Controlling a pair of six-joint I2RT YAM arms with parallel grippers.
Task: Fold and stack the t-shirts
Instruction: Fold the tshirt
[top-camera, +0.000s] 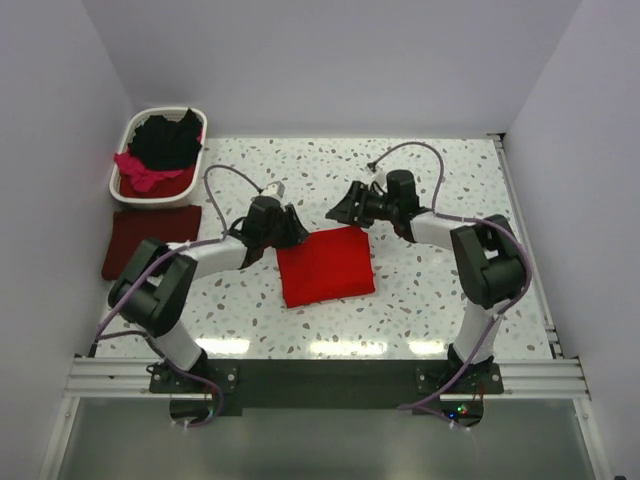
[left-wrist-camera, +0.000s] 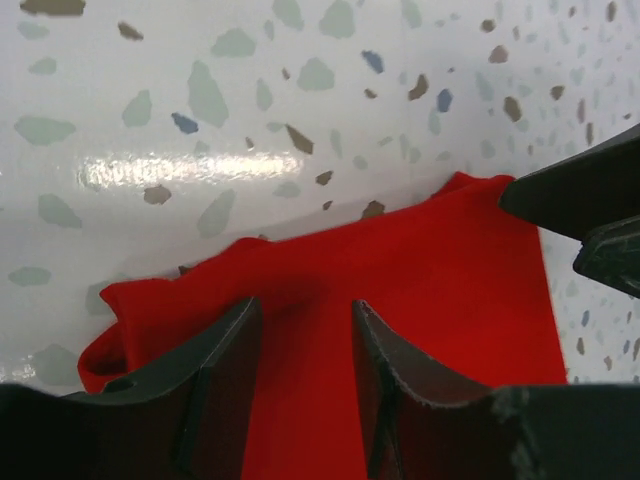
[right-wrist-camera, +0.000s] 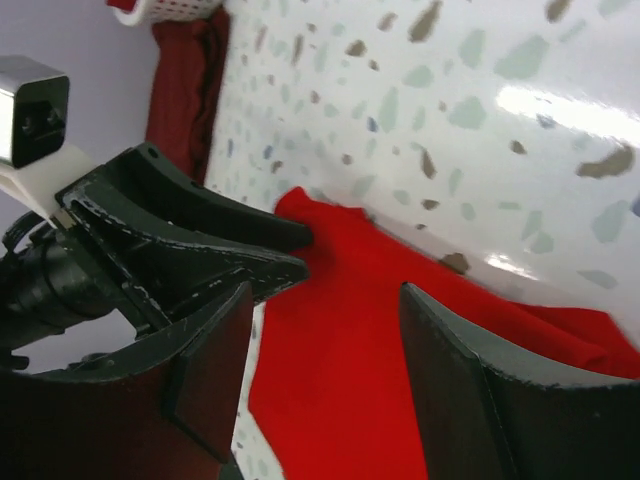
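Note:
A bright red t-shirt (top-camera: 325, 265) lies folded into a rough square in the middle of the table. My left gripper (top-camera: 298, 232) hangs over its far left corner, jaws apart, and the red cloth (left-wrist-camera: 420, 300) lies flat under the gap with nothing pinched. My right gripper (top-camera: 336, 211) is over the far right corner, also open above the red cloth (right-wrist-camera: 330, 350). The two grippers' fingertips nearly meet over the far edge. A dark maroon t-shirt (top-camera: 150, 240) lies folded at the left. Black (top-camera: 165, 140) and magenta-pink (top-camera: 140, 170) t-shirts sit in the basket.
The white laundry basket (top-camera: 125, 135) stands at the far left corner, just behind the maroon shirt (right-wrist-camera: 185, 90). White walls close in the speckled table (top-camera: 450, 180) on the left, the right and the back. The left gripper's fingers (right-wrist-camera: 220, 225) show in the right wrist view.

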